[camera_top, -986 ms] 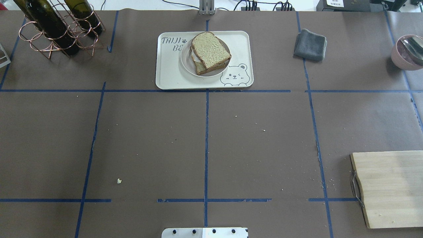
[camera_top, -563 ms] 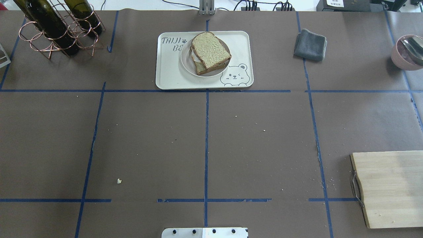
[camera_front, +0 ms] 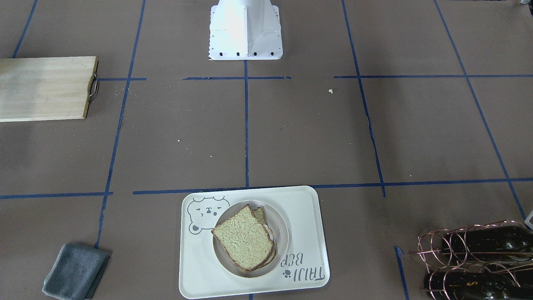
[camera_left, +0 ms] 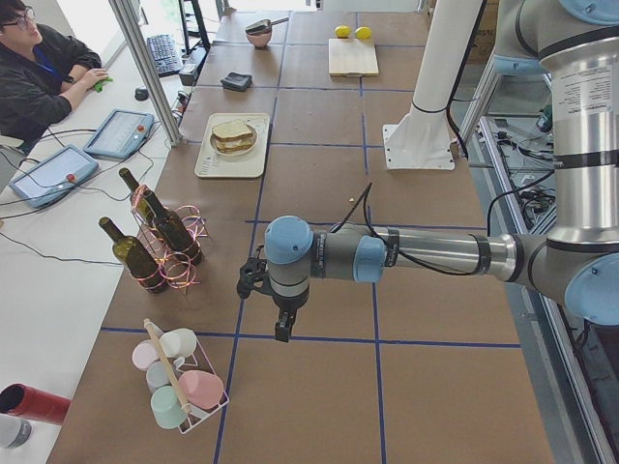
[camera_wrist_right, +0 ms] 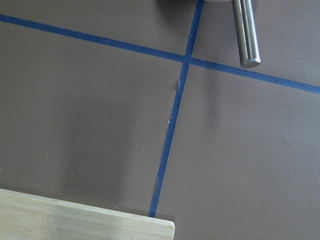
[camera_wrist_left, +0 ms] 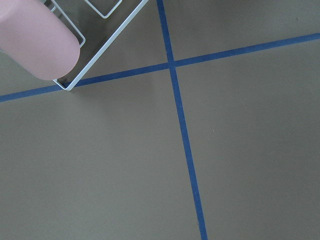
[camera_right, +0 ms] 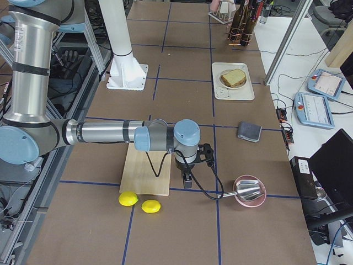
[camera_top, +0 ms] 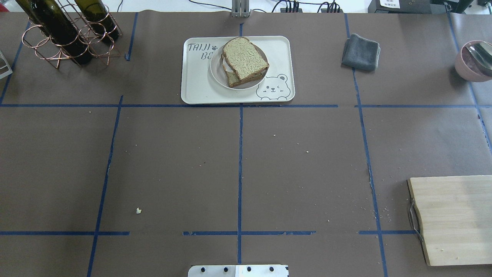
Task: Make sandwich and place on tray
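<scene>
The sandwich is two bread slices stacked on a small round white dish; the egg between them is mostly hidden. The dish stands on the cream tray with the bear drawing, at the far middle of the table. Both also show in the front-facing view, the sandwich on the tray. My left gripper hangs over the table's left part, near a cup rack. My right gripper hangs over the right part, between the cutting board and a pink bowl. I cannot tell whether either is open or shut.
A pale wooden cutting board lies at the near right. A grey cloth and a pink bowl with a spoon are at the far right. A copper rack with wine bottles stands far left. Two lemons lie beside the board.
</scene>
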